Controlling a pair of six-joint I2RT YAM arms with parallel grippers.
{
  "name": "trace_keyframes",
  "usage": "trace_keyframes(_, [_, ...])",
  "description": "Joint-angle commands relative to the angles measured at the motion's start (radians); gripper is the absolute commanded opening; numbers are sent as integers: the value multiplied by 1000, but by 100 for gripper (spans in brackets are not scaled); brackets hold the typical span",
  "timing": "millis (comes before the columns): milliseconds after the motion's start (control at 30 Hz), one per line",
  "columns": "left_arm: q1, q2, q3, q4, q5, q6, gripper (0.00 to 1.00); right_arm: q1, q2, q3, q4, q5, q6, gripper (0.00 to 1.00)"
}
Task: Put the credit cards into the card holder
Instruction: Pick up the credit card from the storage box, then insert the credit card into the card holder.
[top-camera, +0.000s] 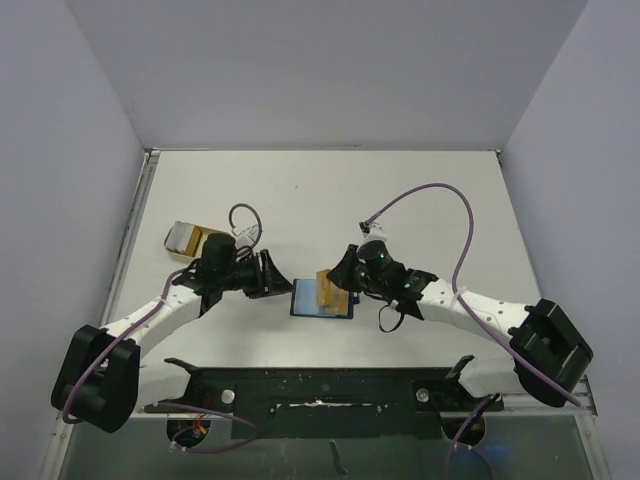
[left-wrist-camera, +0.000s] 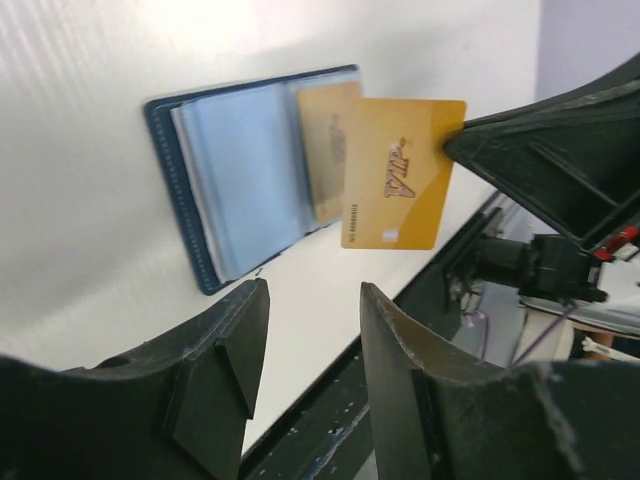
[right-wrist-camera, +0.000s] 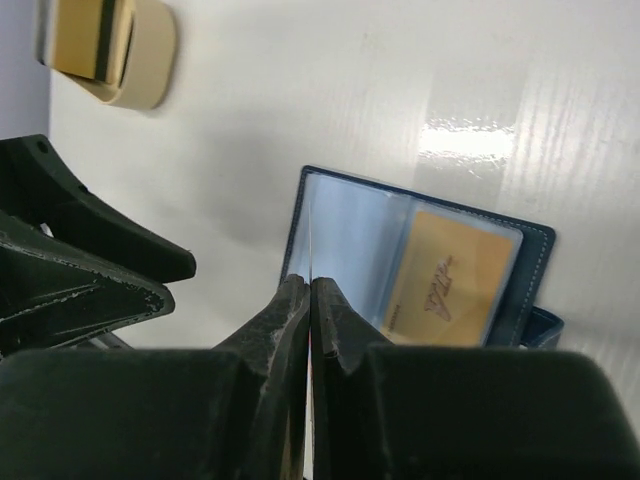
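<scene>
Left tool (left-wrist-camera: 312, 300): jaws apart, gripping nothing, just left of the wallet.
Right tool (right-wrist-camera: 311, 295): pinched tight on the gold card's edge.
Gold card (left-wrist-camera: 400, 172): in the air, over the wallet's right side.
Wallet (left-wrist-camera: 240, 170): lying open on the surface (top-camera: 400, 200), second card (left-wrist-camera: 322, 150) sitting in a sleeve.
Tray (right-wrist-camera: 150, 60): off to the left, third card (right-wrist-camera: 90, 35) in it.

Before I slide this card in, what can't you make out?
Right wrist: gold plastic card in the right gripper shows edge-on only, face hidden.
Top view: slots of the open navy-blue card holder too small, partly covered by that card.
Right wrist: beige shallow tray cut off by top edge.
</scene>
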Motion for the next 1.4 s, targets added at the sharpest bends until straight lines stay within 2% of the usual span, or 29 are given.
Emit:
trace_keyframes(0, [-40, 53, 15, -6, -129, 36, 39, -19, 33, 36, 14, 24, -26, 0])
trace_keyframes(367, [-92, 169, -30, 175, -149, -41, 26, -111, 91, -19, 126, -152, -7, 0])
trace_keyframes(533, [-102, 204, -28, 194, -149, -39, 20, -137, 121, -37, 168, -210, 7, 0])
trace_keyframes(733, [-120, 246, -35, 216, -149, -33, 8, -161, 145, -59, 200, -246, 19, 0])
trace_keyframes(1367, [-172, 292, -26, 137, -253, 1, 7, -196, 208, -114, 274, -295, 41, 0])
